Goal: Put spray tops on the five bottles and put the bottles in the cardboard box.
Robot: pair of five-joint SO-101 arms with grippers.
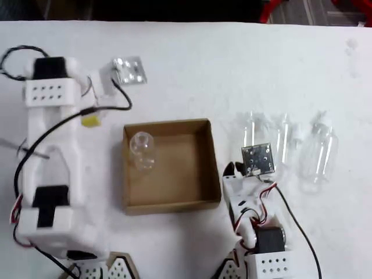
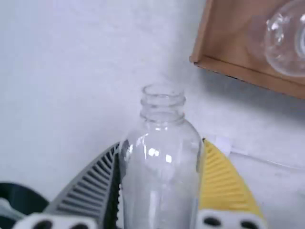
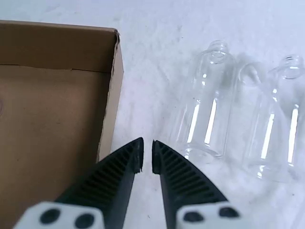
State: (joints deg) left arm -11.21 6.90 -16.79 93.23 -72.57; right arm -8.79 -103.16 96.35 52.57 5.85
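at the near edge of the table, on the right side, the right gripper (image 3: pixel 147 155) hangs low just beside the outer right wall of the cardboard box (image 3: pixel 112 100). its two black jaws are almost together, with only a thin slit between them, and they grip nothing.

on the other side of the box, the left gripper (image 2: pixel 161 143) is clamped on a clear bottle (image 2: pixel 162 167), one grey jaw and one yellow jaw pressing on its body. the neck of this bottle sticks out past the fingertips, and it is bare: the thread shows and there is no spray top on it. it points over the white table (image 1: pixel 232 70) toward a corner of the box.

inside the box, close to its left wall, one more bottle (image 1: pixel 141 150) lies already.

farther out, right of the box, three loose bottles lie on the table side by side. the nearest one (image 3: pixel 205 105) is just beyond the right gripper and a little to its right, the second (image 3: pixel 276 119) is next to it, and the third (image 1: pixel 319 152) is the most far. their long axes run away from the arm, with the bases near and the open necks far. i cannot tell where the spray tops are.

i judge that the right arm is much nearer to these loose bottles. to take one, its jaws must first open and then close across the body, not along it.
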